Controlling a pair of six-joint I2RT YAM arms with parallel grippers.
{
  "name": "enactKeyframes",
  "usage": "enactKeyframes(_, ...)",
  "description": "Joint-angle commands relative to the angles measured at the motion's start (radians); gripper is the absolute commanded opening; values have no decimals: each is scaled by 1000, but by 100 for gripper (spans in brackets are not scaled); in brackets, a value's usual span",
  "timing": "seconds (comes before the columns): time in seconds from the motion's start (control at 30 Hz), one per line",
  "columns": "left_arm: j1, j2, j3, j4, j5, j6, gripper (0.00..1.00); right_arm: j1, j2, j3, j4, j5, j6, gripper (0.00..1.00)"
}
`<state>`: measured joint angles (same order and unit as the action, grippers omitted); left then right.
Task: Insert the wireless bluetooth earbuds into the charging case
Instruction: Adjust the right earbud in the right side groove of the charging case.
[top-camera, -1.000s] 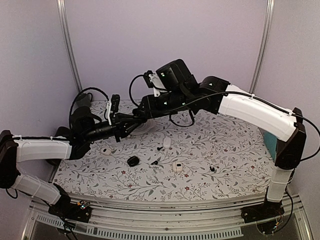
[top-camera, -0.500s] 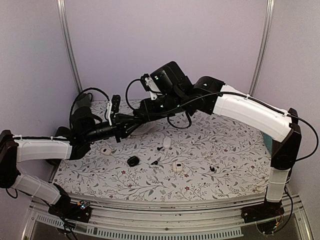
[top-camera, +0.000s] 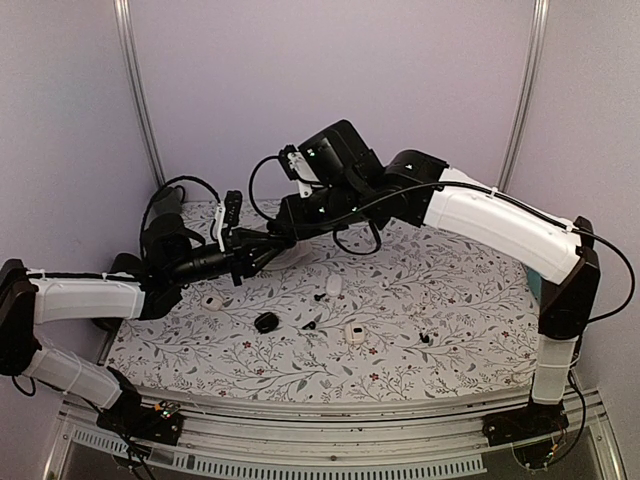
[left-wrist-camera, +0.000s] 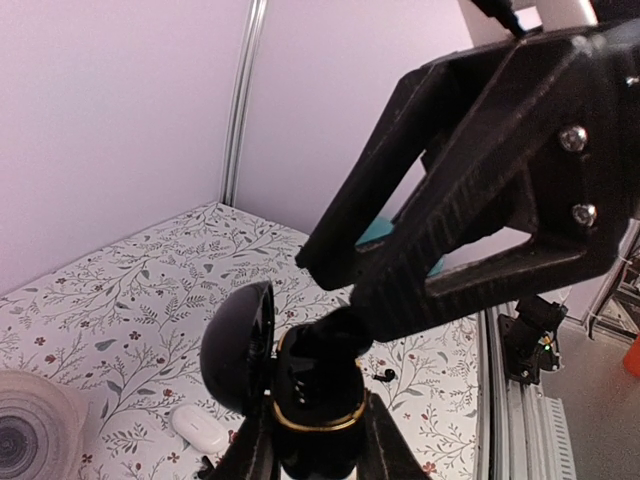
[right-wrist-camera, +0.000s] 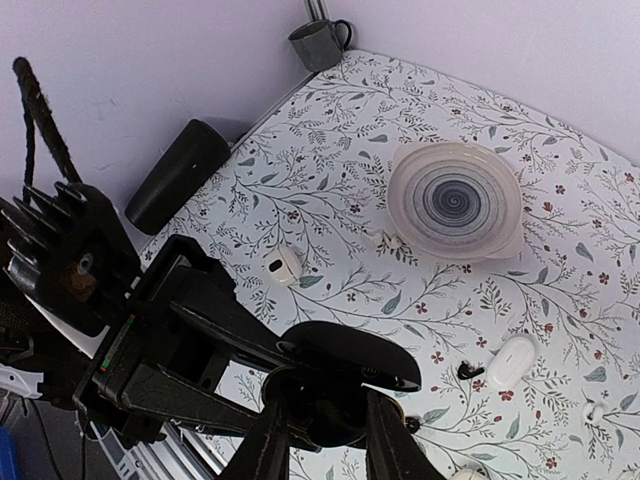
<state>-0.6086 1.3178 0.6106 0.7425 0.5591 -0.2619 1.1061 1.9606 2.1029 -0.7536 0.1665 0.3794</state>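
Since 1.0 s ago, the right arm's wrist and forearm sit slightly further left. The left arm and the loose items on the table (top-camera: 470, 300) show no shift.

Near edge: one earbud (top-camera: 427, 339) lies alone, right of centre. A second (top-camera: 310, 324) lies between a black lump (top-camera: 266, 322), too small to identify, and a white case (top-camera: 354, 332). A third (top-camera: 320, 296) lies just beside another white case (top-camera: 334, 286). The stems cannot be made out from overhead.

Mid-table, raised off the surface: the left gripper (top-camera: 262, 247) clamps the charging case (left-wrist-camera: 318, 405) by its body, one finger on each side, with the lid (left-wrist-camera: 240, 345) swung open. The right gripper (left-wrist-camera: 338, 290) meets it from the opposite side, tips drawn close together at the case mouth. Those tips cover the cavity, so I cannot tell whether anything is pinched between them or whether an earbud sits inside. From overhead the case is lost among the black fingers.

Far: a white ribbed dish (right-wrist-camera: 457, 200) is partly hidden behind both grippers in the overhead view. A dark cylinder (right-wrist-camera: 178, 175) stands by the left edge and a mug (right-wrist-camera: 320, 42) at the back-left corner.
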Motion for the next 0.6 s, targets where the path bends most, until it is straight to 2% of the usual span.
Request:
enactKeyframes(0.0,-11,10,20,15,-7,11,0,11,27,30,-18,4,-10,28)
enactKeyframes(0.57,-14,4,20,19,0,14,0,12,40,45,-45,22,-14,26)
